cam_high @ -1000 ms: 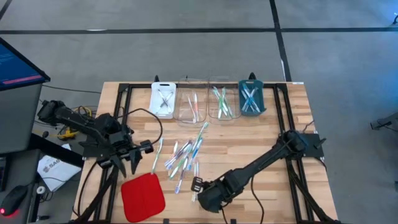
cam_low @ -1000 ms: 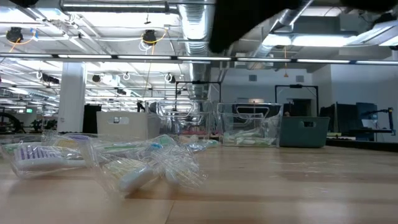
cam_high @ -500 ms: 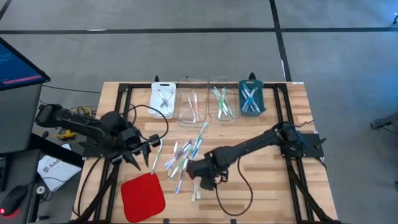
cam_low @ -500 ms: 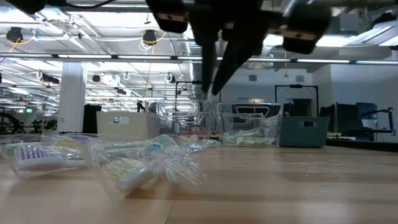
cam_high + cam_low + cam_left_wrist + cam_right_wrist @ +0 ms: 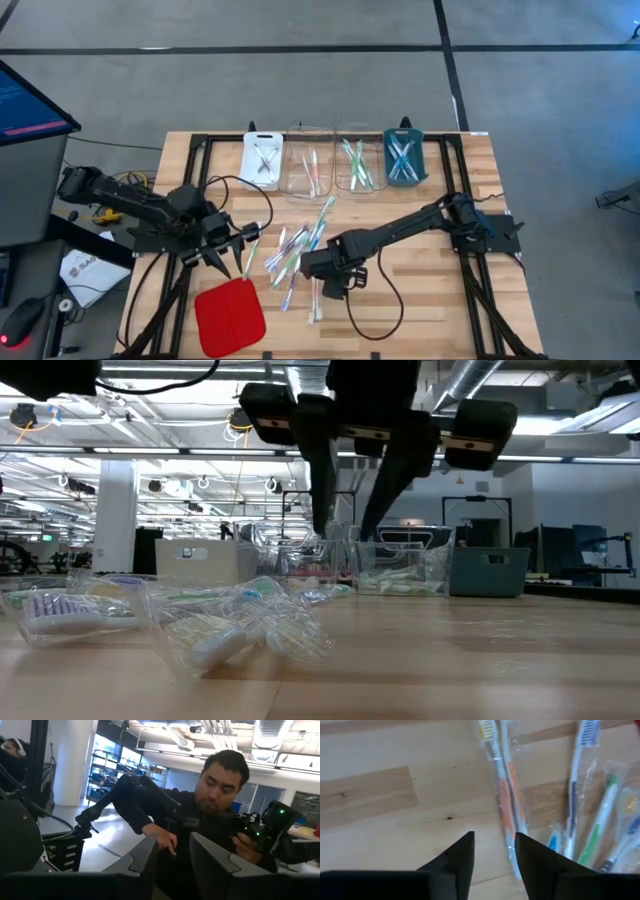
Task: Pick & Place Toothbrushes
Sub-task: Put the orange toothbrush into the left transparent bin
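Right gripper (image 5: 318,283), fingers apart, above unlabelled wrapped toothbrushes (image 5: 298,247).

A: What is laid out on the wooden table (image 5: 430,215)?

B: Four small trays are lined along the far edge: a white tray (image 5: 262,160), two clear trays (image 5: 303,172) (image 5: 352,168), and a teal tray (image 5: 403,157). A red square pad (image 5: 229,315) is seen near the front.

A: And beyond the table?

B: A monitor (image 5: 30,100) is seen at left; a person (image 5: 220,815) in dark clothing is seen in the room.
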Controlling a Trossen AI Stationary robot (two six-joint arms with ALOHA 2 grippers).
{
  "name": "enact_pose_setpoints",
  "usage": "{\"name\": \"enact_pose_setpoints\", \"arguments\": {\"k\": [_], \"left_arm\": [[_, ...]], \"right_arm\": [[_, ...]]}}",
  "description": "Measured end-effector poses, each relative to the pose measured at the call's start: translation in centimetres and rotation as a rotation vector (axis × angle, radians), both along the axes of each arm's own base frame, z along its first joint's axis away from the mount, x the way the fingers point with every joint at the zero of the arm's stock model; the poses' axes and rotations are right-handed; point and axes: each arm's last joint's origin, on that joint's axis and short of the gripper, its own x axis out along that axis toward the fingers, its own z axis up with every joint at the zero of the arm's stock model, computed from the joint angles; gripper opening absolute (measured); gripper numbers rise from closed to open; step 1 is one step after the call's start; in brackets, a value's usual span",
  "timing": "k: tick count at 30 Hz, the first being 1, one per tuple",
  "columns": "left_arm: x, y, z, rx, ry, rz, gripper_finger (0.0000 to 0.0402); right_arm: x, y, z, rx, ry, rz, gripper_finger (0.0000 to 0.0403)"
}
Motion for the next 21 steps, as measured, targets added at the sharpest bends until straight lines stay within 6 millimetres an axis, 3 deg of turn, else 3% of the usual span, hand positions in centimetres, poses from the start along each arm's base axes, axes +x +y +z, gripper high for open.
{"name": "enact_pose_setpoints", "arguments": {"k": [8, 17, 21], "left_arm": [[0.0, 0.0, 0.0, 0.0, -0.002, 0.009, 0.0108], [0.0, 0.0, 0.0, 0.003, -0.002, 0.008, 0.0108], [0.0, 0.1, 0.0, 0.003, -0.003, 0.012, 0.0108]], "right_arm": [[0.5, -0.6, 0.2, 0.013, -0.035, 0.013, 0.0159], [1.4, -0.9, -2.3, 0.114, 0.023, 0.028, 0.0159], [1.7, -1.0, -2.1, 0.128, -0.006, 0.041, 0.0159]]}}
